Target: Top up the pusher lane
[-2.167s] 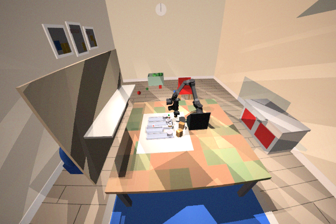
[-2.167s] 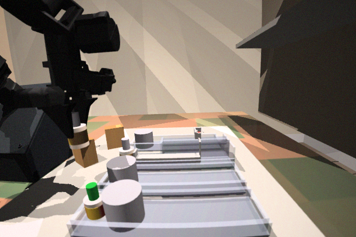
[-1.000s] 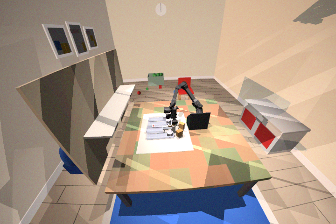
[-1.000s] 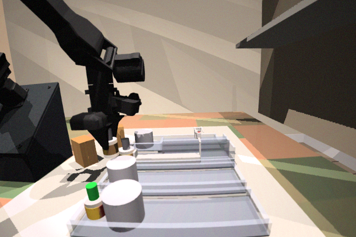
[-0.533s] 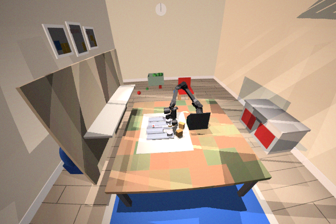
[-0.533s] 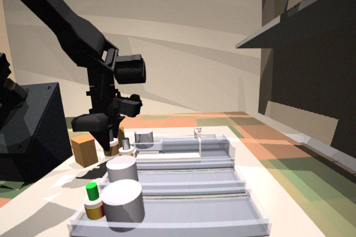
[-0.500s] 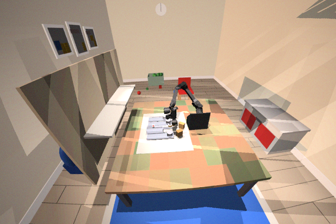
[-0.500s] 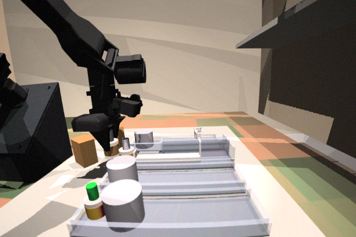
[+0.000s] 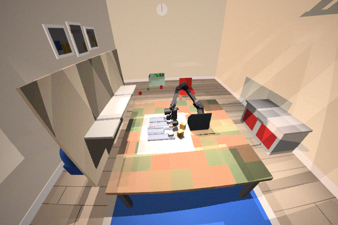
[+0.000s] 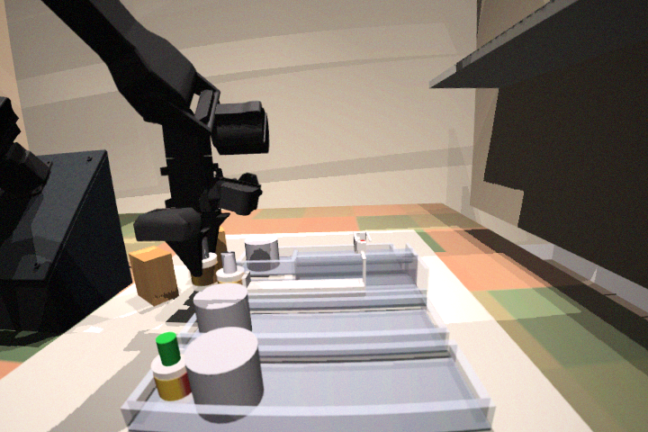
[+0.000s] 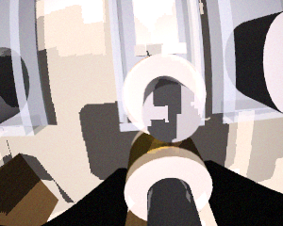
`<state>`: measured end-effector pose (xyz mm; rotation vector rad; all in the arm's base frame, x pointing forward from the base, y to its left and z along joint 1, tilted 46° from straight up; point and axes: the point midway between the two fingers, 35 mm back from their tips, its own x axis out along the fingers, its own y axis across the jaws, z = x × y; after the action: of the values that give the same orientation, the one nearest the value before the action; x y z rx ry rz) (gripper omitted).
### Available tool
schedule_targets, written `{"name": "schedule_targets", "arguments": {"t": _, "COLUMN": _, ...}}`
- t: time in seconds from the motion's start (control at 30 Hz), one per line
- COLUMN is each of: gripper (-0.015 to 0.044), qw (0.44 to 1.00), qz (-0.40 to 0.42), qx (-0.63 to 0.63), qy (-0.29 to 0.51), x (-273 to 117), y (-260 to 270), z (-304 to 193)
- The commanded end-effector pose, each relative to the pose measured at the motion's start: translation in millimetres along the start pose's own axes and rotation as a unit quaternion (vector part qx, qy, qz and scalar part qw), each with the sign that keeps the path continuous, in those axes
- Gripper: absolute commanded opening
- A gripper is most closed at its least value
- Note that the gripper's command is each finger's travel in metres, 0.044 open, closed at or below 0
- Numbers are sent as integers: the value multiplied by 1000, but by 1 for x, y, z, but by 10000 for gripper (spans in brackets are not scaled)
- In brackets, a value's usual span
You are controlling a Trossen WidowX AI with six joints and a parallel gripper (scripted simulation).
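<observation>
My gripper [image 10: 200, 268] [image 11: 165, 172] is shut on a jar with a brown body, white lid and dark grey knob. This held jar [image 10: 205, 278] [image 11: 132, 184] is low, just outside the front end of the sprung lane [image 11: 114, 71]. The lane jar [image 10: 229, 275] [image 11: 134, 87], with a similar white lid and grey knob, stands at the lane front with the white pusher [image 10: 304, 284] [image 11: 174, 48] behind it. The jars look very close in the wrist view; I cannot tell whether they touch. The held jar's base and the front stop are partly hidden.
A green-knobbed jar [image 10: 169, 374] and a grey cylinder [image 10: 223, 369] stand in the nearest lane. Other grey cylinders [image 10: 222, 310] [image 10: 261, 253] flank the sprung lane. Wooden blocks [image 9: 180, 133] [image 9: 182, 125] stand outside the lanes. A black box [image 9: 200, 122] [image 10: 90, 224] is farther out.
</observation>
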<state>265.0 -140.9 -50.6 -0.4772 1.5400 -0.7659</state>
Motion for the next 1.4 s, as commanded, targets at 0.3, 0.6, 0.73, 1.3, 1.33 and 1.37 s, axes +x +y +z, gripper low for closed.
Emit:
{"name": "schedule_targets", "arguments": {"t": 0.3, "gripper": 0, "qw": 1000, "qz": -2, "qx": 2, "qy": -5, "x": -1, "y": -1, "z": 10}}
{"name": "schedule_targets", "arguments": {"t": 0.6, "gripper": 0, "qw": 1000, "qz": -2, "qx": 2, "qy": -5, "x": -1, "y": -2, "z": 14}}
{"name": "schedule_targets", "arguments": {"t": 0.73, "gripper": 0, "qw": 1000, "qz": -2, "qx": 2, "qy": -5, "x": -1, "y": -2, "z": 16}}
{"name": "schedule_targets", "arguments": {"t": 1.3, "gripper": 0, "qw": 1000, "qz": -2, "qx": 2, "qy": -5, "x": -1, "y": -2, "z": 23}}
{"name": "schedule_targets", "arguments": {"t": 1.33, "gripper": 0, "qw": 1000, "qz": -2, "qx": 2, "qy": -5, "x": -1, "y": -2, "z": 24}}
{"name": "schedule_targets", "arguments": {"t": 1.37, "gripper": 0, "qw": 1000, "qz": -2, "qx": 2, "qy": -5, "x": -1, "y": -2, "z": 24}}
